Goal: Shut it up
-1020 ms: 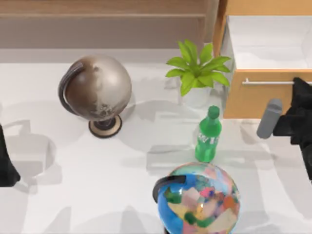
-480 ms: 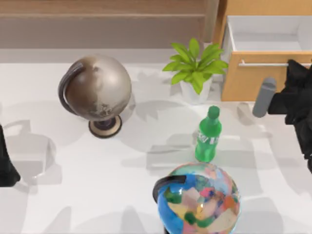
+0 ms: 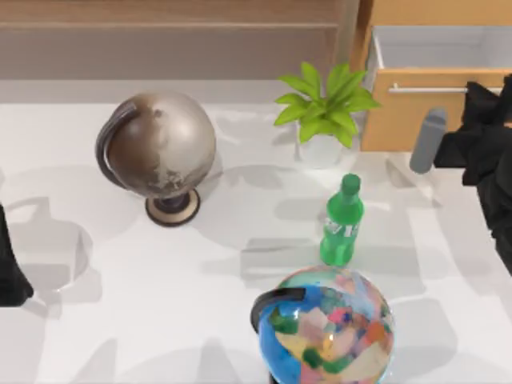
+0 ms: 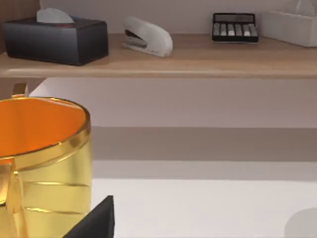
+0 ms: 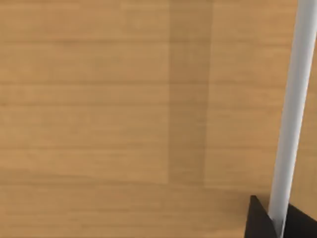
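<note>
At the top view's far right, my right gripper point(image 3: 488, 120) presses up against the front panel of the light orange-brown wooden drawer point(image 3: 400, 112), which sits at the back right of the white table point(image 3: 160, 304), partly pulled out with a strip of its white inside showing. From the right wrist view, two dark fingertips point(image 5: 260, 220) sit either side of the thin silver bar handle point(image 5: 292, 114), close to it; how wide they stand I cannot tell. My left arm point(image 3: 10, 264) is parked at the table's left edge. Two globes stand on the table, one brown-grey globe point(image 3: 160, 148) and one multicoloured globe point(image 3: 332, 328), with one green plastic bottle point(image 3: 342, 224) and one leafy green potted plant point(image 3: 324, 112) just left of the drawer.
</note>
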`<state>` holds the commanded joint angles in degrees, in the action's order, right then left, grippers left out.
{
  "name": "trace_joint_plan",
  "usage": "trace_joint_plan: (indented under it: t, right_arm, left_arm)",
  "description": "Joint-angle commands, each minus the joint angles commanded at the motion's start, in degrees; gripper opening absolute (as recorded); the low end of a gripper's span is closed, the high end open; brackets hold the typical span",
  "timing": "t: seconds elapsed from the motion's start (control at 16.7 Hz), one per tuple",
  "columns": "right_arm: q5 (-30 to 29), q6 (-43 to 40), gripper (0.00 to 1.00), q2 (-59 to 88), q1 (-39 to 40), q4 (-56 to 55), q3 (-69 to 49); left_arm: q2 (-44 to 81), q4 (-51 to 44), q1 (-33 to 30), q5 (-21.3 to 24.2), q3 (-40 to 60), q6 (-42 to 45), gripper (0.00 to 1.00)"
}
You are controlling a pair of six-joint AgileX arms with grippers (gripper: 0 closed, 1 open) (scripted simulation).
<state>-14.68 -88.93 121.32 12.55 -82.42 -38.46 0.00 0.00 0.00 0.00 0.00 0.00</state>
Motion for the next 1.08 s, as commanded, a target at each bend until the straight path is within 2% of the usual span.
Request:
trace_joint_plan:
  t: [0.3,0.72,1.08]
  right_arm:
    - [1.5,0.0,0.00,3.2,-1.3,4.9,-7.8]
    - [1.5,0.1,0.00,3.4,-1.5,5.5,-8.9]
    - [2.5,-0.2,0.00,7.8,-3.0,10.9,-18.9]
  left_arm:
    - [0.0,0.0,0.0,0.0,0.0,0.0,1.00]
    - [0.0,0.0,0.0,0.0,0.0,0.0,1.00]
    - [0.0,0.0,0.0,0.0,0.0,0.0,1.00]
